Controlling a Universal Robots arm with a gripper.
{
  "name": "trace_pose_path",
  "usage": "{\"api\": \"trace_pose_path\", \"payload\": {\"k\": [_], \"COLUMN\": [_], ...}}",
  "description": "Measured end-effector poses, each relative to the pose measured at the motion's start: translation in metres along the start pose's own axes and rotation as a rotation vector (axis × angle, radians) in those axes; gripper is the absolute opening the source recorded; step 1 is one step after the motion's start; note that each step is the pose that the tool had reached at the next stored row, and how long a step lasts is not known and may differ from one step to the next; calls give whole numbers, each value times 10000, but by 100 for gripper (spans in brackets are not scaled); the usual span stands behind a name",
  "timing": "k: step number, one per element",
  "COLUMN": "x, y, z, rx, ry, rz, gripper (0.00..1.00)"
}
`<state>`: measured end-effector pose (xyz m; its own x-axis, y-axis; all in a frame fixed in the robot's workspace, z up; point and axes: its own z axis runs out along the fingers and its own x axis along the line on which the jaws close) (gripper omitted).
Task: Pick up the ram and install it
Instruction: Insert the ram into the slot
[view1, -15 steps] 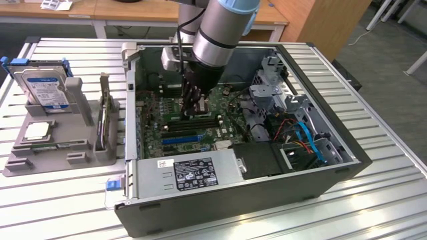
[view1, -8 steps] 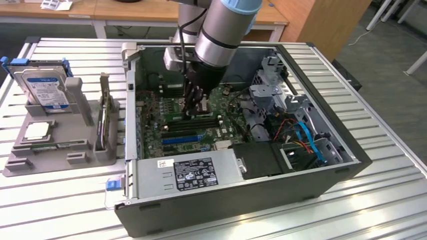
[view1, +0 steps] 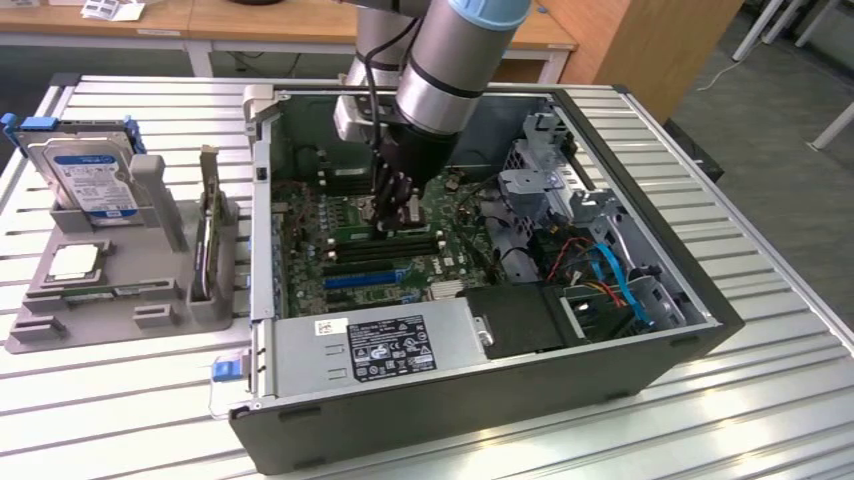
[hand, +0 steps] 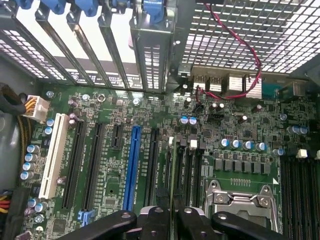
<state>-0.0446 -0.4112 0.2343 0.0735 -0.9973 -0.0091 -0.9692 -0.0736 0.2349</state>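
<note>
The slatted metal table (view1: 747, 400) carries an open computer case (view1: 467, 400). Inside the case lies the motherboard (hand: 240, 130), and its memory slots appear unfilled. Just beside the case, a grey holder (view1: 80, 325) has the hard drive (view1: 94, 180) and a bracketed card (view1: 207, 240) standing in it. My gripper (hand: 170, 212) is inside the case, jaws narrow, pinching the ram (hand: 172, 175) edge-on above the slots. I judge pickup done and seating not yet done.

Room light: we see bright, even light in the exterior view.
Glare: white sheen on the slatted table (view1: 761, 420) toward five o'clock.
Shadow: computer case (view1: 441, 410) interior dim under the arm (view1: 447, 70).
Backlight: our wrist view blooms through the perforated wall (hand: 235, 35); gripper (hand: 172, 214) dark.
</note>
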Motion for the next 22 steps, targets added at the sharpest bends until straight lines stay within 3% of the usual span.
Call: {"api": "trace_pose_path", "payload": {"k": [15, 22], "x": [1, 3], "y": [-20, -43], "z": [10, 106], "rx": [5, 5], "ry": [-31, -31], "rz": [106, 113], "gripper": [14, 14]}}
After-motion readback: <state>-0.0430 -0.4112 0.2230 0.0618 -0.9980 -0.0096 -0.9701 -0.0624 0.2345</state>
